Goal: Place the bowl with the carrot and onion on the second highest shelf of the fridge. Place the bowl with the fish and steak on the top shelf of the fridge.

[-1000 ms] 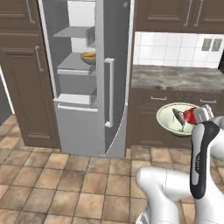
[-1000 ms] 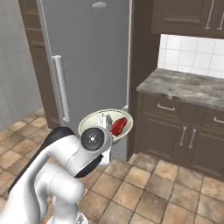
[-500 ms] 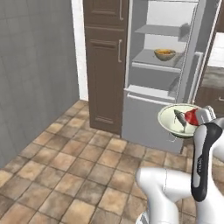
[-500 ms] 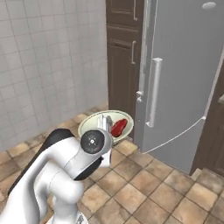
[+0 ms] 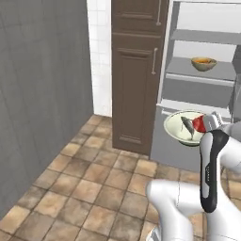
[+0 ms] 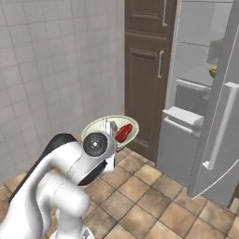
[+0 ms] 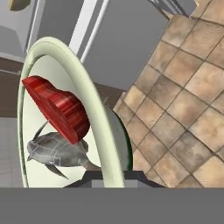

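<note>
A pale green bowl (image 5: 181, 128) hangs in the air with the silver-grey fish (image 5: 188, 126) and the red steak (image 5: 199, 124) in it. My gripper (image 5: 210, 122) is shut on its right rim. The hand view looks along the bowl's rim (image 7: 76, 89), with the steak (image 7: 57, 107) above the fish (image 7: 54, 151) and my gripper (image 7: 109, 176) clamped at the bottom. The open fridge (image 5: 202, 101) stands ahead on the right. A second bowl (image 5: 204, 63) showing orange carrot sits on the second highest shelf (image 5: 186, 71); its onion is hidden. The top shelf (image 5: 207, 36) is bare.
The fridge's grey door (image 6: 219, 126) swings open on the right. A tall brown cabinet (image 5: 136, 80) stands left of the fridge, then a white tiled wall (image 5: 101, 56) and a grey wall (image 5: 42, 94). Brown floor tiles (image 5: 94, 183) stretch below.
The whole picture has swung: the camera has moved, so the fridge now sits at the right and a grey wall has come into view. The bowl stays in my shut gripper.
</note>
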Controlling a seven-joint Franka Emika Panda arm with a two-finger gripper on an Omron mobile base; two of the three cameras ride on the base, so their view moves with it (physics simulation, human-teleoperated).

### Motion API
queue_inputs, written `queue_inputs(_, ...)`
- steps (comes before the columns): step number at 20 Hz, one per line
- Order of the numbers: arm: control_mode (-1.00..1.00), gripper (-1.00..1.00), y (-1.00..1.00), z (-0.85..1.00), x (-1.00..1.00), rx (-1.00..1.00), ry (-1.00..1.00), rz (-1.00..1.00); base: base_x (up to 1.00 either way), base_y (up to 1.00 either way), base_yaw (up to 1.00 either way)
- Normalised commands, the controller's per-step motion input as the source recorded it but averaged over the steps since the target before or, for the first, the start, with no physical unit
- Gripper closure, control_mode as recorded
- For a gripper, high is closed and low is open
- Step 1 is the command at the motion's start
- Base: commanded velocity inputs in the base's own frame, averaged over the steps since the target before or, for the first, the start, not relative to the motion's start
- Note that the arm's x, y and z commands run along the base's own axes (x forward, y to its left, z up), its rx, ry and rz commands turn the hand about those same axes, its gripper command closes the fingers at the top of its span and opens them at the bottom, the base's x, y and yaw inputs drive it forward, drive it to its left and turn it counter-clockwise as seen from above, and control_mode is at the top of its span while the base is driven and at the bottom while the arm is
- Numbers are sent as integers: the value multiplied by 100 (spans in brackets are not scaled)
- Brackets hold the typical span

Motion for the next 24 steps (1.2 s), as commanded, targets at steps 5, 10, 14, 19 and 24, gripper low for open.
queue_inputs(5,100,100,0,0,0,0,0,0,100,7,-39)
queue_inputs(10,100,100,0,0,0,0,0,0,100,0,-30)
queue_inputs(14,100,100,0,0,0,0,0,0,100,0,-25)
queue_inputs(19,100,100,0,0,0,0,0,0,96,0,-32)
queue_inputs(24,100,100,0,0,0,0,0,0,80,1,-31)
